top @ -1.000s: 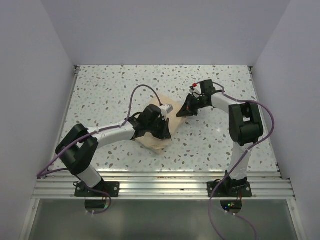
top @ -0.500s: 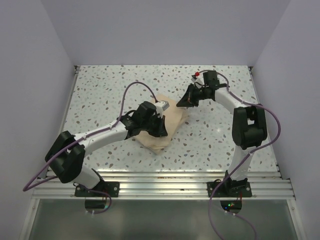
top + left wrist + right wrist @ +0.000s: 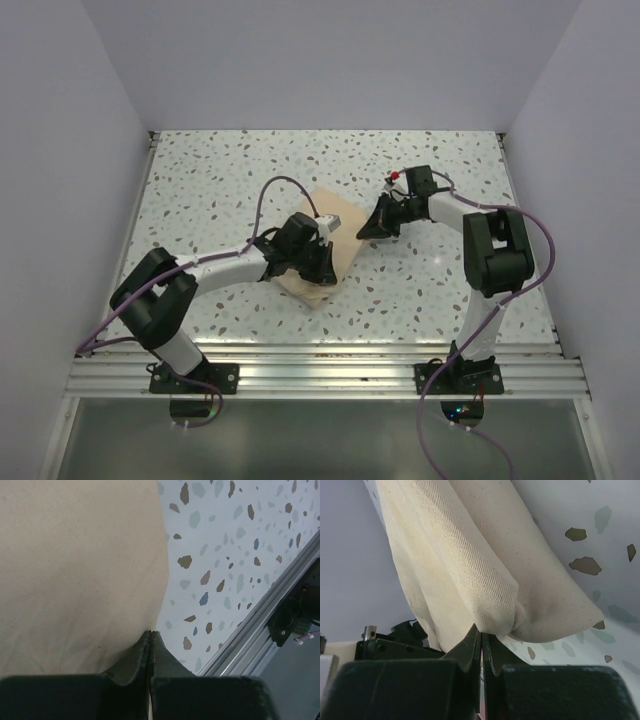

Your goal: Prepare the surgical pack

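The surgical pack is a tan cloth bundle in the middle of the speckled table; whatever it wraps is hidden. My left gripper lies over the bundle's near part, shut, and it covers much of the cloth. In the left wrist view its closed tips rest at the cloth's right edge with cloth pinched between them. My right gripper is shut at the bundle's right corner. In the right wrist view its tips touch a rounded fold of the cloth from below, and no cloth shows between the jaws.
A speckled tabletop is walled in by white panels on three sides. An aluminium rail runs along the near edge and shows in the left wrist view as a rail close by. Cables loop over both arms.
The right gripper swung toward the back, then came down again to the bundle's right corner. The left arm stretched out and drew back. The cloth's right side now looks narrower.
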Controlling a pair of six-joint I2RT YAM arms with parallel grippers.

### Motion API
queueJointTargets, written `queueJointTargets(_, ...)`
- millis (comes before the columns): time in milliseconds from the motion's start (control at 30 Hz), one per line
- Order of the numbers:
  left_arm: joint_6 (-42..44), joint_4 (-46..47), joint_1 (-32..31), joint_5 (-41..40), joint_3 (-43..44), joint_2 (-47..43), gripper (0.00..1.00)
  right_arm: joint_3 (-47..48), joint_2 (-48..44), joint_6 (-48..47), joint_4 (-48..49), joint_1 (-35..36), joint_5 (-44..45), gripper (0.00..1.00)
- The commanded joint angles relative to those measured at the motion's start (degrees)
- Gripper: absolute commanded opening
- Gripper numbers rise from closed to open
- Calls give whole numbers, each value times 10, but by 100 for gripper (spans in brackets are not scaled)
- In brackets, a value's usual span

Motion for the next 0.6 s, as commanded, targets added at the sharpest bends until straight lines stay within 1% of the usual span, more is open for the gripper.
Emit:
queueJointTargets(0,1,5,5,-21,-20,2,0,-5,-13,-35,-3,-12,25,1)
queueJointTargets(100,12,-35,22,-40,-23,15,0,4,-18,-42,-22,-15,34,1)
queueJointTargets(200,37,-69,44,-40,-16,37,0,12,-24,-42,-37,-15,41,2)
queueJointTargets(267,58,-101,59,-54,-11,48,0,11,-31,-37,-43,-17,44,2)
queueJointTargets(467,95,-143,119,-75,3,50,0,24,-50,-37,-61,-16,44,2)
queueJointTargets(567,107,-161,134,-86,21,45,0,51,-55,-39,-76,-16,44,3)
